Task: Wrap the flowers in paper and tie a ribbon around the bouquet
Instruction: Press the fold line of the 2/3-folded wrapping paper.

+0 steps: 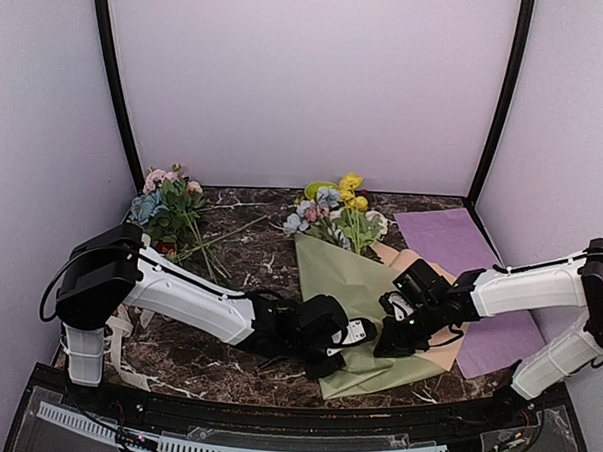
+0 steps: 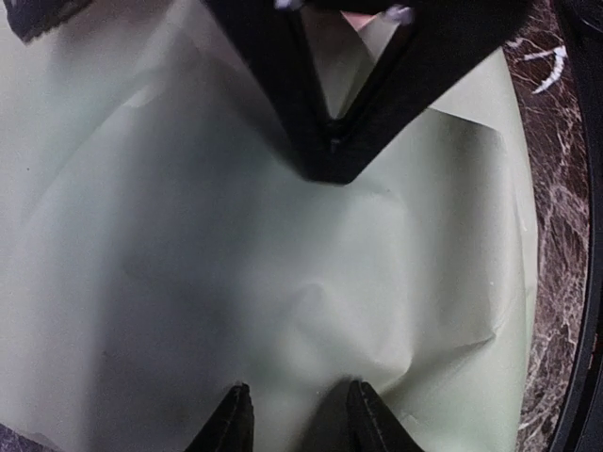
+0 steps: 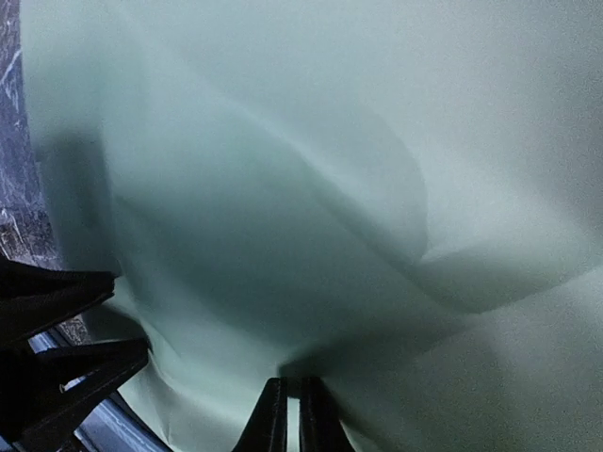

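The bouquet (image 1: 349, 288) lies on the table as a sage-green paper (image 2: 236, 245) cone. Its yellow, blue and pink flowers (image 1: 337, 213) stick out of the wide far end. A peach sheet (image 1: 412, 263) shows under its right edge. My left gripper (image 1: 349, 334) (image 2: 299, 416) is at the narrow near part, fingers apart, straddling a raised fold of paper. My right gripper (image 1: 389, 336) (image 3: 292, 416) faces it from the right, fingers almost together, pinching a pucker of the green paper (image 3: 311, 188). A cream ribbon (image 1: 118, 343) lies by the left arm's base.
A loose leafy cluster of pink and blue blooms (image 1: 168, 208) lies at the back left. A flat purple sheet (image 1: 460, 255) lies at the right, under the right arm. Dark marble table (image 1: 250, 264) shows between the two; the near rim (image 1: 273, 410) is close in front of the grippers.
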{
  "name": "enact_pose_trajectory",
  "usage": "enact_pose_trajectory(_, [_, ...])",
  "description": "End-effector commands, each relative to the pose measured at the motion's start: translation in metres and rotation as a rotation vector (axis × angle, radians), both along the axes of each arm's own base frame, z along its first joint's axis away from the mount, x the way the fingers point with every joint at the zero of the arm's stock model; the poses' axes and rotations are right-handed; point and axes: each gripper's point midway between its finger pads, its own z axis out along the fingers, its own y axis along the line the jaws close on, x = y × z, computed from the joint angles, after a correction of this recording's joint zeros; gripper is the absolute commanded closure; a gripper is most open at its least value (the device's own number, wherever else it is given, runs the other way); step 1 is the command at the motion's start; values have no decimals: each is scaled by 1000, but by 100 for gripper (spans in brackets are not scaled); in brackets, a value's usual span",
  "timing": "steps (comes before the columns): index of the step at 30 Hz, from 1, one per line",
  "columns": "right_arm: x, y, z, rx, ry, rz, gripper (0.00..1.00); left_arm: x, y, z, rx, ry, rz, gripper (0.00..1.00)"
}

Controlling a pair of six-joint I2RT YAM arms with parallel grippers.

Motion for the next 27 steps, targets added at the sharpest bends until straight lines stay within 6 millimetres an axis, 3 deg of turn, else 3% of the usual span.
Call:
enact_pose_trajectory(1, [4,-3,-20,14,-6,25,94,-26,10,-13,79,-37,-120,64])
enact_pose_trajectory(9, [10,-8,-30,-44,-27,63,94,-49,3,-9,111,-130,-279,63])
enact_pose_trajectory(17, [15,-8,1,-27,-90,82,93,-34,-33,13,62,-232,-305,63])
enact_pose_trajectory(21, [15,-4,9,1,-104,100,93,-14,-57,19,43,-260,-242,66])
enact_pose_trajectory(24, [16,-7,8,-2,-115,98,92,-6,-70,16,65,-269,-232,68])
enact_pose_trajectory(27, [19,-12,2,-5,-106,86,92,-13,-69,0,106,-223,-267,71])
